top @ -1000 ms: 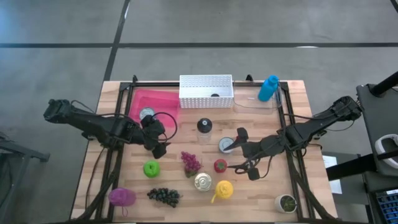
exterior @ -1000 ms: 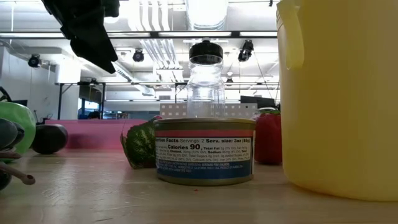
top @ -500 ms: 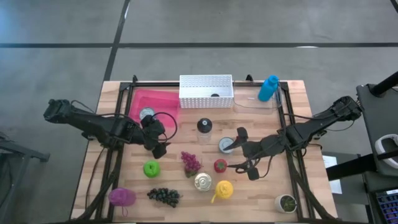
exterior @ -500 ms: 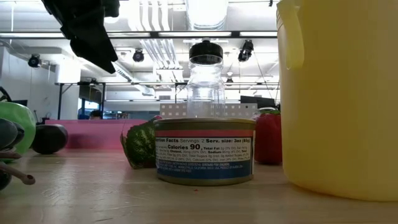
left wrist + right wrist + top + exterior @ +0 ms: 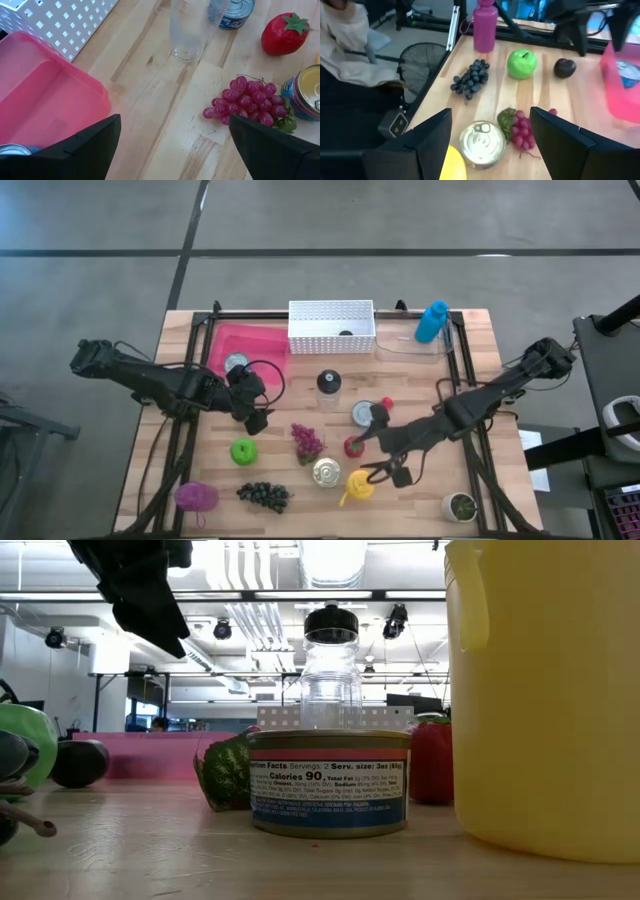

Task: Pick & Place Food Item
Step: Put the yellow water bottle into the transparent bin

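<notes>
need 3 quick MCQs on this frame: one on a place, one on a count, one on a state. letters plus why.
1. Where does the red plastic strawberry lie?
A. on the bare wooden table top
B. inside the pink plastic bin
C. inside the white perforated basket

2. How many bunches of grapes are on the table?
A. one
B. two
C. four

3. How do the left gripper's fingers stand?
A. spread apart, nothing between them
B. shut on the green apple
C. shut on the clear jar

Key:
1 A: the strawberry sits on wood, between the bunch of red grapes and the right gripper, well clear of the pink plastic bin and the white perforated basket.
2 B: only that red bunch and a bunch of dark grapes show.
3 A: in the left wrist view the left gripper has its fingers wide apart over bare wood.
</notes>
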`<control>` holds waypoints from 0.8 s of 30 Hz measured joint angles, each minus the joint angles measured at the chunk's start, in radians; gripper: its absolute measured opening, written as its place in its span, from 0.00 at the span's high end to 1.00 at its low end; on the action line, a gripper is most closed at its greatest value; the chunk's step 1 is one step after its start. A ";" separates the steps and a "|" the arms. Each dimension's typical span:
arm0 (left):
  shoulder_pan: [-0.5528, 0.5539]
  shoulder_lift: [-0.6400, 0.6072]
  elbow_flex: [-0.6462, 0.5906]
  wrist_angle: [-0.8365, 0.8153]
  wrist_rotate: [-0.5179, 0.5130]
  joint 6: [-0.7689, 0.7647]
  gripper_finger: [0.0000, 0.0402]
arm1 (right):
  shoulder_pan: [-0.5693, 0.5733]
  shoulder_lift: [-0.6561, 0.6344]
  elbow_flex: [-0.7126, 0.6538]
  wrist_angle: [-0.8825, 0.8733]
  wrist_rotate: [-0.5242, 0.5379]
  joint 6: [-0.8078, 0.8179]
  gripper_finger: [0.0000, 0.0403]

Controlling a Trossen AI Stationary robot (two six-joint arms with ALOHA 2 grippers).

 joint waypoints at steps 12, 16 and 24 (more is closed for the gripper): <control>0.000 0.000 0.000 0.000 0.000 -0.003 0.08 | 0.047 0.171 0.200 -0.178 -0.056 -0.007 0.40; 0.000 0.000 -0.001 0.000 0.000 -0.003 0.07 | 0.049 0.196 0.266 -0.212 -0.100 0.005 0.41; 0.000 0.000 -0.001 0.000 0.000 -0.003 0.06 | 0.059 0.233 0.276 -0.275 -0.107 0.015 0.41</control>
